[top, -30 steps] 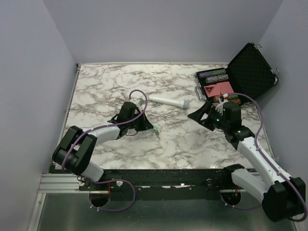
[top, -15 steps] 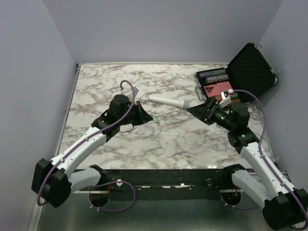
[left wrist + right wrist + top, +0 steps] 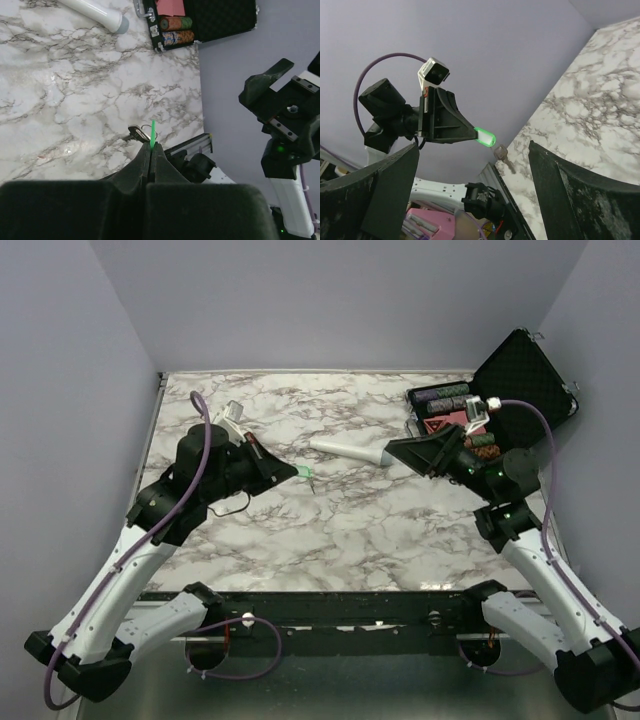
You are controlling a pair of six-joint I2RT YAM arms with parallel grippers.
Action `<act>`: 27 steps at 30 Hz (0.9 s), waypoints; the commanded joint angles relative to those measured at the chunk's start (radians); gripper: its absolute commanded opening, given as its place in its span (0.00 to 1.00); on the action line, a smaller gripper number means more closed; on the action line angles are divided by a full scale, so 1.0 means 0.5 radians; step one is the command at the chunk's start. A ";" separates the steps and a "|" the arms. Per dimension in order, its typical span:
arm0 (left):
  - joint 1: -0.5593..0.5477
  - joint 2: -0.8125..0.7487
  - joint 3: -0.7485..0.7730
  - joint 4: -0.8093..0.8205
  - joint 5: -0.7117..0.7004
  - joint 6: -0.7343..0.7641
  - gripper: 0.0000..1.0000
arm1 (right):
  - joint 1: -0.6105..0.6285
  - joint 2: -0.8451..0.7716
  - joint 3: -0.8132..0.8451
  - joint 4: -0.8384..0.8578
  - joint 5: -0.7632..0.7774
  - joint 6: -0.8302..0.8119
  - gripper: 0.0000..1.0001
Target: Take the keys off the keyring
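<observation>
Left jaws pinched together, right jaws wide apart.

Marble table [image 3: 350,530] open mid-front; white cylinder [image 3: 350,451] lies near the middle and black case [image 3: 525,375] obstructs the far right.

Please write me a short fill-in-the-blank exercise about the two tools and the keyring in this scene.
1. The left tool is shut on the keyring by its ____ fob.
2. A small grey ____ hangs from the keyring, above the table.
3. The right tool has its jaws ____ and holds nothing.
Missing words: green; key; open.
</observation>
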 commanded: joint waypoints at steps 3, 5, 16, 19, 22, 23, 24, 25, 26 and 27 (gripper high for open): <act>-0.012 -0.040 0.336 -0.363 -0.121 -0.171 0.00 | 0.268 0.341 0.343 0.157 0.144 -0.148 0.95; -0.015 -0.046 0.403 -0.433 -0.155 -0.244 0.00 | 0.390 0.469 0.423 0.252 0.208 -0.158 0.93; -0.015 -0.055 0.606 -0.587 -0.179 -0.478 0.00 | 0.937 0.890 0.607 0.657 0.356 -0.228 0.82; -0.012 -0.101 0.600 -0.584 -0.210 -0.518 0.00 | 1.001 0.900 0.568 0.716 0.377 -0.232 0.78; -0.012 -0.147 0.579 -0.578 -0.241 -0.564 0.00 | 1.047 0.896 0.528 0.765 0.402 -0.228 0.74; -0.012 -0.159 0.566 -0.563 -0.238 -0.579 0.00 | 1.063 0.890 0.525 0.768 0.417 -0.231 0.73; -0.015 -0.175 0.551 -0.544 -0.229 -0.582 0.00 | 1.072 0.896 0.518 0.771 0.426 -0.235 0.72; -0.012 -0.184 0.545 -0.526 -0.222 -0.591 0.00 | 1.084 0.899 0.518 0.780 0.432 -0.241 0.72; -0.012 -0.193 0.542 -0.523 -0.222 -0.601 0.00 | 1.090 0.906 0.518 0.789 0.435 -0.238 0.72; -0.015 -0.202 0.542 -0.520 -0.222 -0.610 0.00 | 1.097 0.921 0.521 0.799 0.435 -0.235 0.71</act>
